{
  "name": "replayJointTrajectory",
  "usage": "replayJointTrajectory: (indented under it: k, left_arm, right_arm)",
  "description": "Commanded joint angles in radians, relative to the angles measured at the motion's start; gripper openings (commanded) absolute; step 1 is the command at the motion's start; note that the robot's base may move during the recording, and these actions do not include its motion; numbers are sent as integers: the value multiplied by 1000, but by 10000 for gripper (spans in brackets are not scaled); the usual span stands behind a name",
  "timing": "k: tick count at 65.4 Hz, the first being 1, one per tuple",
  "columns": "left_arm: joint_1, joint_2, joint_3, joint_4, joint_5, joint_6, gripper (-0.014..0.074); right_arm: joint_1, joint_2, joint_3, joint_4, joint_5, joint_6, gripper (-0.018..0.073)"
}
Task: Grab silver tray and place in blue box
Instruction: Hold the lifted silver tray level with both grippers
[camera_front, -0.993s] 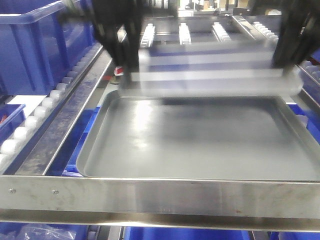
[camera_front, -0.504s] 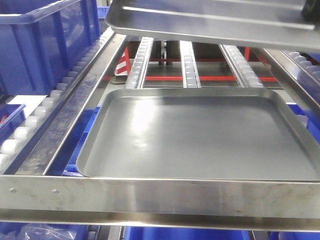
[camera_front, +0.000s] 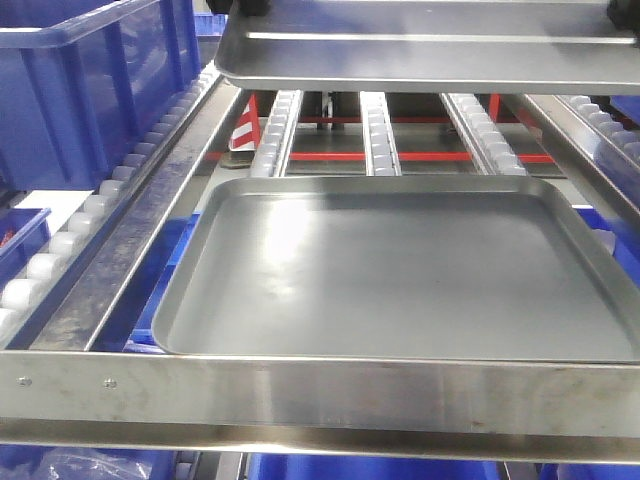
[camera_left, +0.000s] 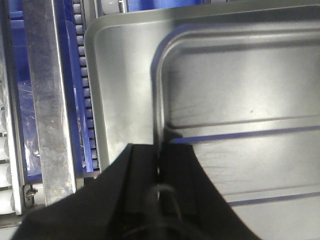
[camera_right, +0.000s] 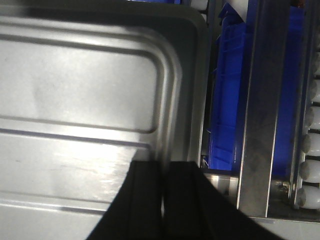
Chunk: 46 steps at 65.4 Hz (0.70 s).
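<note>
honestly the left hand (camera_left: 159, 175) and right hand (camera_right: 162, 185) each pinch just a thin rim of the silver tray (camera_front: 420, 60) up over the grey tray (camera_front: 400, 280), so any mismatch swinging to the blue box (camera_front: 70, 100) could drop it.

Two metal trays: one smaller shiny silver tray (camera_front: 420, 55), rectangular with rounded corners, far and raised; one larger dull grey flat-floored tray (camera_front: 400, 280), near; two long raised ribs (camera_left: 250, 127) on the shiny one's floor; two black grippers, the left gripper (camera_left: 159, 150) and the right gripper (camera_right: 164, 167); one large deep blue plastic crate (camera_front: 80, 90) at far left; three white roller tracks (camera_front: 378, 130) in the far middle, one more along each side.
</note>
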Motion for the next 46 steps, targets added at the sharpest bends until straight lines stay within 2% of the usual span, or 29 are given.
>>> replayJointTrajectory:
  k: [1,46]
  left_arm:
    - [-2,-43,-31,54,0,20,-98]
    - [-2,-43,-31,54,0,20,-98]
  right_arm:
    - [-2,-35,-38,-69,-41,-10,59]
    - [-2,-35,-38,-68,-42,-10,59]
